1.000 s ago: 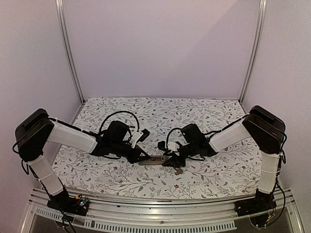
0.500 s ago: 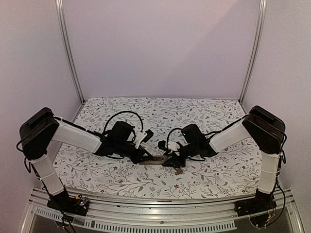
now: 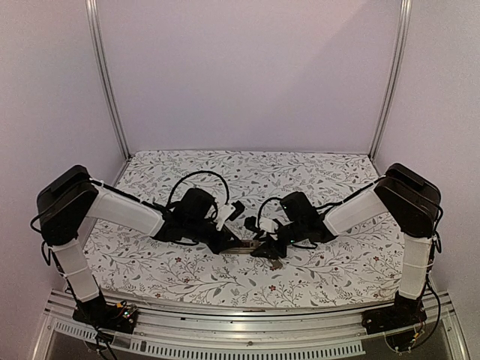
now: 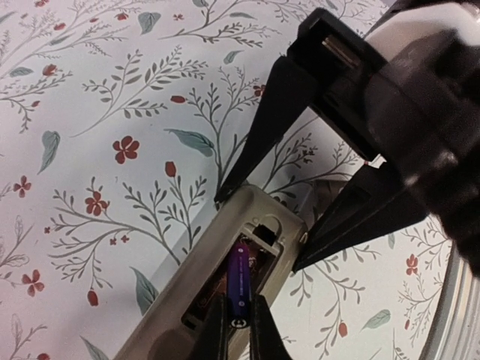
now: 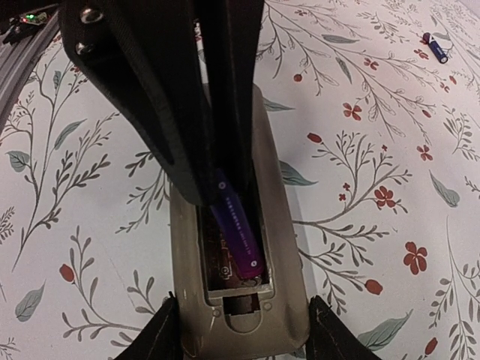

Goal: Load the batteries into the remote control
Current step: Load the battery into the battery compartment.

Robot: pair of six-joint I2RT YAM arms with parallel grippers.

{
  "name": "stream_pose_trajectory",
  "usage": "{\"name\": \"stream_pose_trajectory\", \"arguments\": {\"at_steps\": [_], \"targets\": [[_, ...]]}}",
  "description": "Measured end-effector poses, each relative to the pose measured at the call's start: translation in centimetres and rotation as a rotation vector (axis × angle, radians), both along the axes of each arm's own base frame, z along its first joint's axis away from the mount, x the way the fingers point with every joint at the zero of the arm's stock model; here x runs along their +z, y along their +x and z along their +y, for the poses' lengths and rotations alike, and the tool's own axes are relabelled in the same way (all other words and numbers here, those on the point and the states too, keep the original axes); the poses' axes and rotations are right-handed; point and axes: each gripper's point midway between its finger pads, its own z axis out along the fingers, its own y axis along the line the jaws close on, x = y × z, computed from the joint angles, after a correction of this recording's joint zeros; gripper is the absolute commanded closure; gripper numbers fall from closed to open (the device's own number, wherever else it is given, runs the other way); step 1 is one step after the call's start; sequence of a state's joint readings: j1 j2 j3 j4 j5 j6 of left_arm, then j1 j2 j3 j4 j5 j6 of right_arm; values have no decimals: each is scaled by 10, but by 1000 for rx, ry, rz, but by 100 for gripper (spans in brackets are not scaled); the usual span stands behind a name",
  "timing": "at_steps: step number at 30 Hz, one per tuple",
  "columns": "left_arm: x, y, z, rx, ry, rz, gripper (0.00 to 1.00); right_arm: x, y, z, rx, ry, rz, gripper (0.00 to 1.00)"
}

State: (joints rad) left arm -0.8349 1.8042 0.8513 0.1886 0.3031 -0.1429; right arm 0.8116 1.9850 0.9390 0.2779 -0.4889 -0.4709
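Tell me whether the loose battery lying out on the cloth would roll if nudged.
The loose battery is a smooth thin cylinder lying on its side, so a sideways nudge would probably roll it. The flat tablecloth may slow it slightly.

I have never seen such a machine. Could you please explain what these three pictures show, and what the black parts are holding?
These are two robot arms at a flower-patterned table. One picture is taken from above and behind; the other two come from a small camera on each wrist. The right end effector, a two-finger clamp, grips the tan-grey remote control, which lies back upward with its battery recess open. The left end effector pinches a purple battery, tilted into that recess. A second battery lies loose on the table.
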Motion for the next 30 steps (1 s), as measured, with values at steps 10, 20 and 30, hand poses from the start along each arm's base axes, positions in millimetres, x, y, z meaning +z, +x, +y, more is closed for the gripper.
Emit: {"name": "stream_pose_trajectory", "arguments": {"at_steps": [10, 20, 30], "targets": [[-5, 2, 0, -13, 27, -42, 100, 0, 1, -2, -13, -3, 2, 71], [-7, 2, 10, 2, 29, -65, 100, 1, 2, -1, -12, -3, -7, 71], [-7, 3, 8, -4, 19, -67, 100, 1, 2, -2, -13, -5, -9, 72]]}}
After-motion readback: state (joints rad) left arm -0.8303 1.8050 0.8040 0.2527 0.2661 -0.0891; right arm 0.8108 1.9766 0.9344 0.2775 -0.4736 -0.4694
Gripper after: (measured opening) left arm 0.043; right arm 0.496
